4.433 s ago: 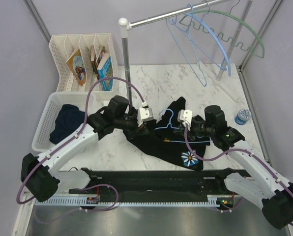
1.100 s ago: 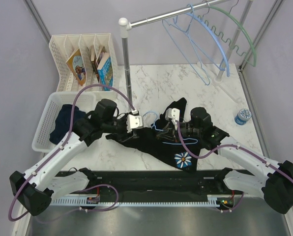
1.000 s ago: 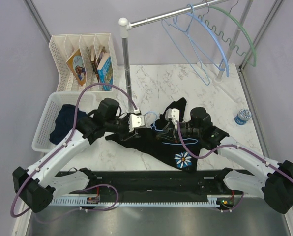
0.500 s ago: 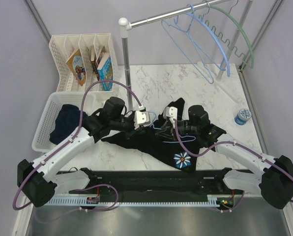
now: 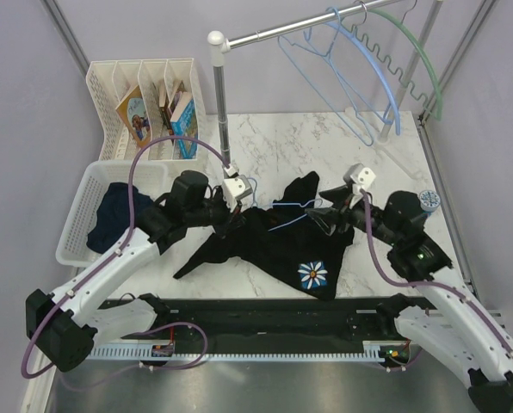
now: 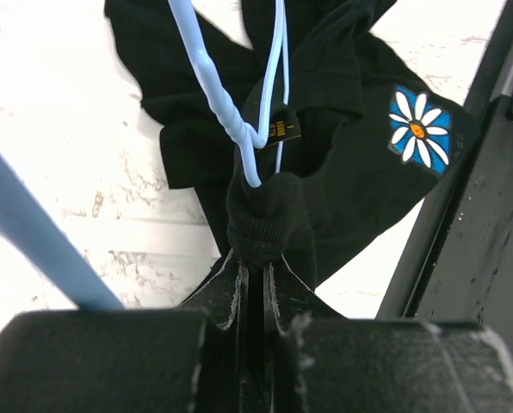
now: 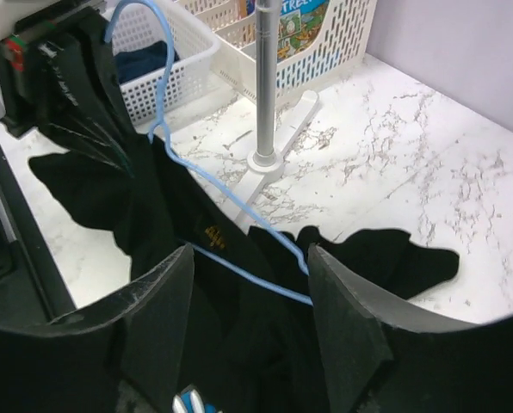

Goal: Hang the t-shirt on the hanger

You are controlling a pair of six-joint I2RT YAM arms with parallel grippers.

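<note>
The black t-shirt (image 5: 274,245) lies crumpled on the marble table, its white daisy print (image 5: 311,275) near the front edge. The thin light-blue hanger (image 5: 287,206) is partly inside the shirt, and its hook (image 6: 239,129) sticks out of the neck opening beside the yellow emblem (image 6: 278,129). My left gripper (image 5: 236,215) is shut on a bunch of t-shirt fabric (image 6: 265,215) at the collar, just below the hook. My right gripper (image 5: 330,215) stands open above the right part of the shirt. In the right wrist view the gripper (image 7: 252,284) has nothing between its fingers, with the hanger wire (image 7: 239,271) and shirt beyond.
A rail stand (image 5: 222,103) rises behind the shirt, its base (image 7: 278,138) on the marble. A green arched hanger (image 5: 416,43) and a blue smooth one (image 5: 381,73) hang on the rail. A white basket (image 5: 77,202) holding a navy garment (image 5: 119,211) sits left, a book organiser (image 5: 145,99) behind. A small tub (image 5: 427,200) sits far right.
My right gripper has opened, let go and drawn back to the right. My left gripper has shut on the collar fabric, and the shirt has shifted. The hangers on the rail have swung.
</note>
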